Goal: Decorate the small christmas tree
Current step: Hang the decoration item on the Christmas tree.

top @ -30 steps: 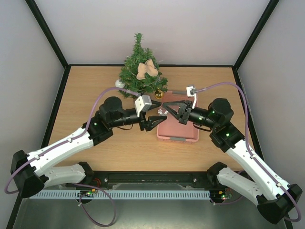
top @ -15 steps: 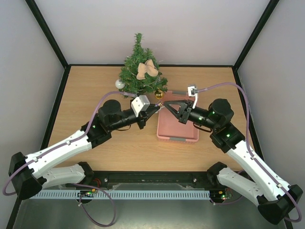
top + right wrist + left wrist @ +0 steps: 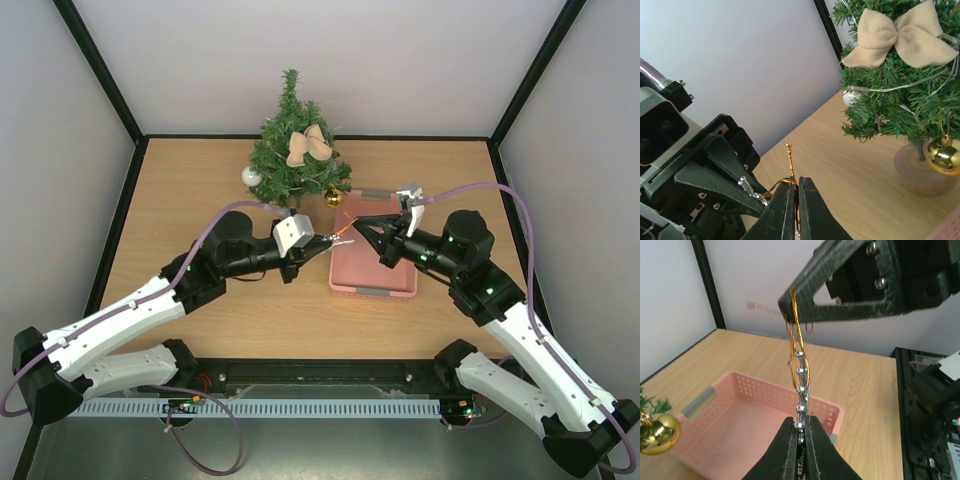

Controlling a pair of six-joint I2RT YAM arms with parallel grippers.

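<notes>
The small christmas tree stands at the back of the table, with a beige bow, a gold bauble and a silver ball on it. A silver beaded ornament with a gold hanging string is stretched between both grippers above the left rim of the pink basket. My left gripper is shut on the beaded end. My right gripper is shut on the gold string. In the top view the two gripper tips nearly meet in front of the tree.
The pink perforated basket lies just under the held ornament, and no contents show in it. Black frame posts and pale walls enclose the table. The tree's round clear base sits close behind the grippers.
My left gripper was open around the ornament; it has shut on its beaded end. The right gripper kept its grip and shifted slightly right.
</notes>
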